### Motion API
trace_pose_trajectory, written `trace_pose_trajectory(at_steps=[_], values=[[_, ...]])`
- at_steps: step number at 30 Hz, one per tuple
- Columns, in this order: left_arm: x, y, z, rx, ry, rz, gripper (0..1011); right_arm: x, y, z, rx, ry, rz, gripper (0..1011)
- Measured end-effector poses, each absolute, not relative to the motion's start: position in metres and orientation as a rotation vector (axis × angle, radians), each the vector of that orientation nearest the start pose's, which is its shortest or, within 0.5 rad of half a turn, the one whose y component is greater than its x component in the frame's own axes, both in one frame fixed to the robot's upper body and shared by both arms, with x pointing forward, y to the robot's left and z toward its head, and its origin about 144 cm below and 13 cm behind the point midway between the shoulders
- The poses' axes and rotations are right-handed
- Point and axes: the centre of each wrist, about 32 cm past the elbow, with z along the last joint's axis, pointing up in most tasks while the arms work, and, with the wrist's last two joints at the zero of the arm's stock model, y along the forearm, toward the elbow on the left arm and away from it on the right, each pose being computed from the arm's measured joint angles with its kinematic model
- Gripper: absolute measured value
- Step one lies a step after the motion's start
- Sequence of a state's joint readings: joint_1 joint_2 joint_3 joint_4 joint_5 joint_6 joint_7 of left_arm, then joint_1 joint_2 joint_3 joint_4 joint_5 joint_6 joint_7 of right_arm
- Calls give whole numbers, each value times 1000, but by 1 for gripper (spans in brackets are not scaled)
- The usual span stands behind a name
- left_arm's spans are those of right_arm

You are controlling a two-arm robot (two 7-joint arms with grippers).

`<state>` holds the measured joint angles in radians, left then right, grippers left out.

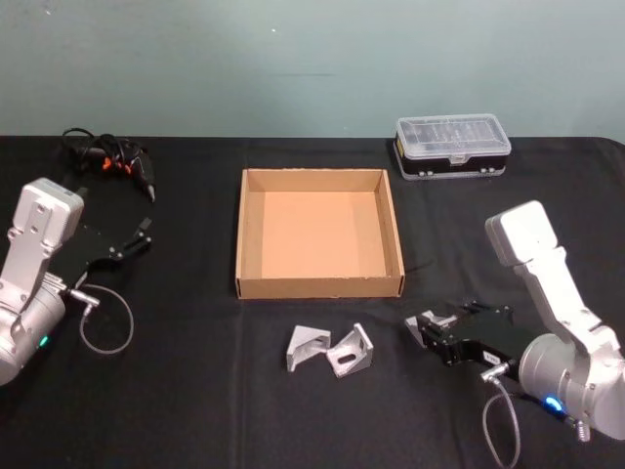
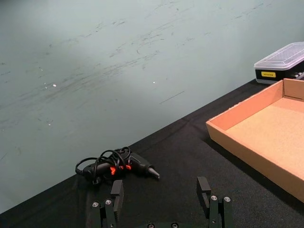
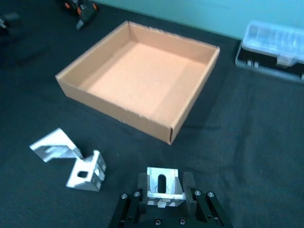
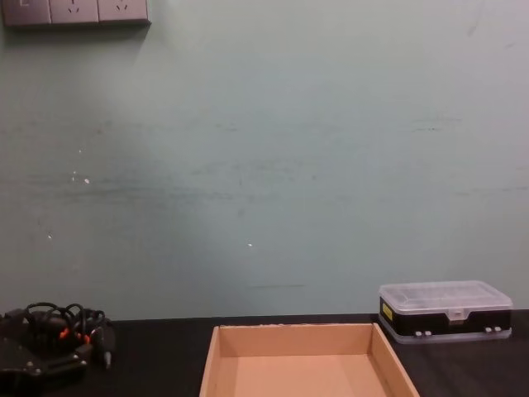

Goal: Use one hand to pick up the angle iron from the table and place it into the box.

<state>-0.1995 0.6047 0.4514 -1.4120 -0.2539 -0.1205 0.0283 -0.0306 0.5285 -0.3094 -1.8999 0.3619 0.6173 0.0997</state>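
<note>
Right pincer [image 1: 424, 327] is clamped on one angle bracket [image 3: 164, 186] near the front right corner of the cardboard box [image 1: 317, 286], two other brackets [image 1: 312, 347] lie on the worktop [image 1: 195, 391] in front of the box, and left pincer [image 1: 145, 237] is parked at left, fingers apart.

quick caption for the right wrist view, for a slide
Right gripper shut on an angle iron, the empty box ahead on the table.

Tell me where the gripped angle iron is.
The angle iron sits clamped in the right gripper on the robot's right, just in front of the box at its near right corner, with two other angle irons lying to its left.
</note>
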Motion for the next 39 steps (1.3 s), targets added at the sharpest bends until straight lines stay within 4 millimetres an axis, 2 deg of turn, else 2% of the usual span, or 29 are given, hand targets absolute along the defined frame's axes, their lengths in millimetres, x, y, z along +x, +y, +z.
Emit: trace_pose_trajectory(at_steps=[8,13,21,28,39], values=[[489,310,1140,304,-285,1248,1011,420,-247,1230,-435,98,-1038,449],[489,310,1140,304,-285,1248,1011,428,-249,1237,-385,46,-1021,448],[489,310,1140,304,-285,1248,1011,463,-255,1242,-299,35,-974,449],[489,310,1140,304,-285,1248,1011,491,-252,1243,-283,28,-928,449],[489,310,1140,304,-285,1248,1011,525,-230,1231,-344,28,-911,449]])
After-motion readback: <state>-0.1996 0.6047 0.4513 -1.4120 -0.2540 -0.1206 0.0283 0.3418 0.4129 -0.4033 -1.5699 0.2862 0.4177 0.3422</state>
